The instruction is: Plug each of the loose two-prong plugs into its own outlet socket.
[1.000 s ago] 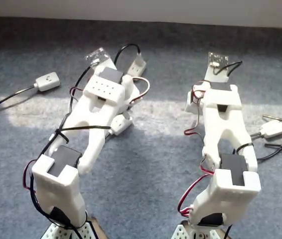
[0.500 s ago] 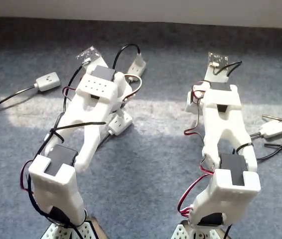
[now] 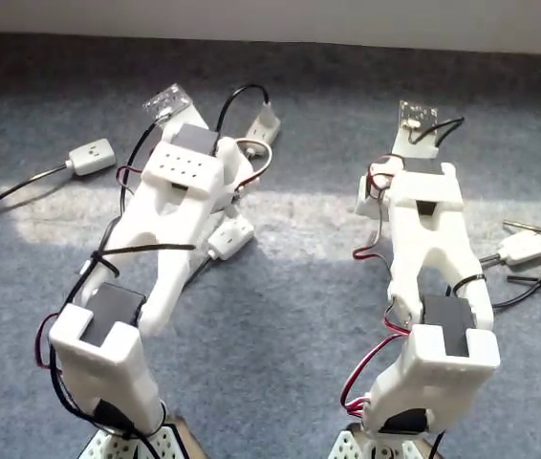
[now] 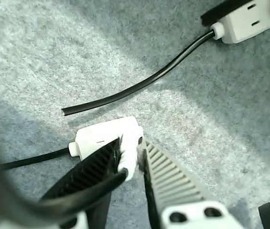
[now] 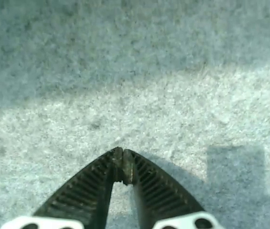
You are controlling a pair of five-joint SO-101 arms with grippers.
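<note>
My left gripper [image 4: 132, 163] is shut on a white two-prong plug [image 4: 105, 139], pinching one end of it just above the grey carpet; the plug's black cord [image 4: 30, 160] trails away from it. A white outlet socket [image 4: 249, 16] with a short black cord [image 4: 140, 86] lies on the carpet beyond the plug, apart from it. In the high view a white socket [image 3: 91, 155] with a long black cord lies left of the left arm [image 3: 184, 177]. My right gripper [image 5: 124, 164] is shut on nothing, over bare carpet. The right arm [image 3: 428, 220] stands folded.
Several white plugs with black cords [image 3: 529, 249] lie at the right edge of the carpet. A white piece [image 3: 264, 122] lies beyond the left arm, and a small white block [image 3: 230, 237] sits beside that arm. A sunlit band crosses the carpet.
The left arm has swung a little to the left, its wrist camera plate moving with it. The right arm has not moved.
</note>
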